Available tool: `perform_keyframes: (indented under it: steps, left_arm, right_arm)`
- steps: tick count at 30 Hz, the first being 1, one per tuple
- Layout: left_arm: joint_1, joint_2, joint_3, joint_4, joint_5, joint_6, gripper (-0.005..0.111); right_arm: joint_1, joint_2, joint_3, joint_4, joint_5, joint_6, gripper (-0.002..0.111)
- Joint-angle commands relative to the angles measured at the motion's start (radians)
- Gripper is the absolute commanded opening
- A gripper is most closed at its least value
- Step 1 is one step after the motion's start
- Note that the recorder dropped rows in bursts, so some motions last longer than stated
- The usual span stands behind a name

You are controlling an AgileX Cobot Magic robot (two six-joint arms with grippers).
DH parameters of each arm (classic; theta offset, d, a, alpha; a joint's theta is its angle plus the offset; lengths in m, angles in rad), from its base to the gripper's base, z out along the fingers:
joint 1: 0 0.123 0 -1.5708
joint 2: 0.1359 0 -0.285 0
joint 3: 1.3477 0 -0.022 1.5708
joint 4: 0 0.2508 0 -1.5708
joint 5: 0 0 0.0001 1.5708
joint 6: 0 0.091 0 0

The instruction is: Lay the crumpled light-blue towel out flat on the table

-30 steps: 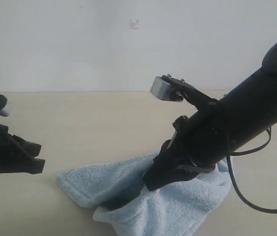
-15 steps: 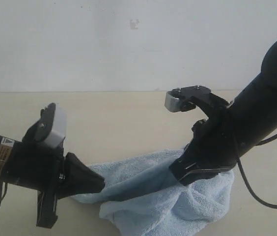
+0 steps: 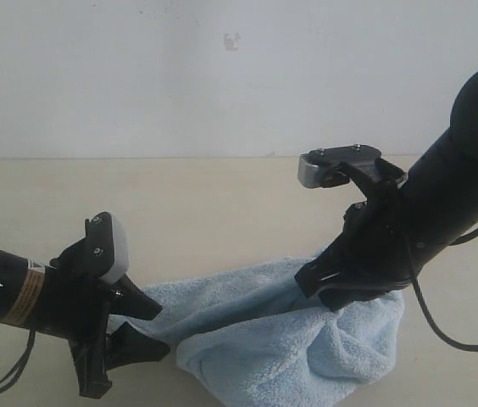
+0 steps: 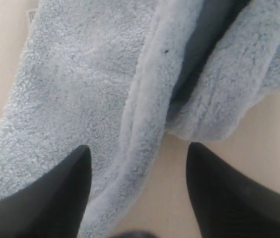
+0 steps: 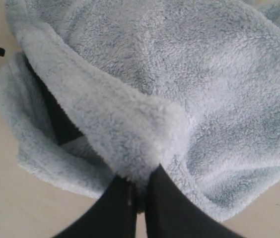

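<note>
I am seeing the towel lying crumpled and folded over itself near the front edge of the table, right of centre. The right gripper is pinching a raised fold of the towel, jaws clenched on the cloth, and is holding that fold lifted above the rest. The left gripper is hovering at the towel's left end with jaws spread, one finger over the cloth, the other over bare table, grasping nothing. A dark cable is trailing behind the right arm.
</note>
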Motion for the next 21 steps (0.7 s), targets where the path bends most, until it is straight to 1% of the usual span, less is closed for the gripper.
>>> perform_keyframes:
  steps: [1, 4, 6, 8, 11, 15, 16, 18, 21]
  left_arm:
    - [-0.001, 0.031, -0.004, -0.088, 0.005, 0.081, 0.055]
    - [-0.001, 0.059, -0.004, -0.155, 0.005, 0.081, 0.055]
    - [-0.001, 0.069, -0.006, -0.165, 0.005, 0.103, 0.054]
    - [-0.001, 0.073, -0.008, -0.165, 0.005, 0.116, 0.050]
    - [-0.001, 0.073, -0.022, -0.165, 0.005, 0.058, 0.036]
    - [-0.001, 0.069, -0.041, -0.165, 0.005, -0.090, 0.007]
    - [-0.001, 0.064, -0.049, -0.165, 0.003, -0.133, 0.004]
    - [-0.001, 0.049, -0.068, -0.151, 0.001, -0.203, 0.004]
    - [-0.001, -0.008, -0.093, -0.092, -0.002, -0.292, 0.004]
  right_arm:
    - [0.000, -0.007, -0.001, 0.005, -0.009, 0.001, 0.000]
    - [0.000, -0.007, -0.001, 0.005, -0.011, 0.001, 0.000]
    - [0.000, -0.007, -0.001, 0.005, -0.014, 0.001, 0.000]
    - [0.000, -0.007, -0.001, 0.005, -0.014, 0.001, 0.000]
    - [0.000, -0.007, -0.001, 0.003, -0.016, 0.001, 0.000]
    - [0.000, -0.007, -0.001, -0.017, -0.018, -0.003, 0.000]
    - [0.000, -0.007, -0.001, -0.027, -0.018, -0.006, 0.000]
    - [0.000, -0.008, -0.001, -0.073, -0.020, -0.006, 0.000]
    - [0.000, -0.008, -0.001, -0.152, -0.020, -0.002, 0.000]
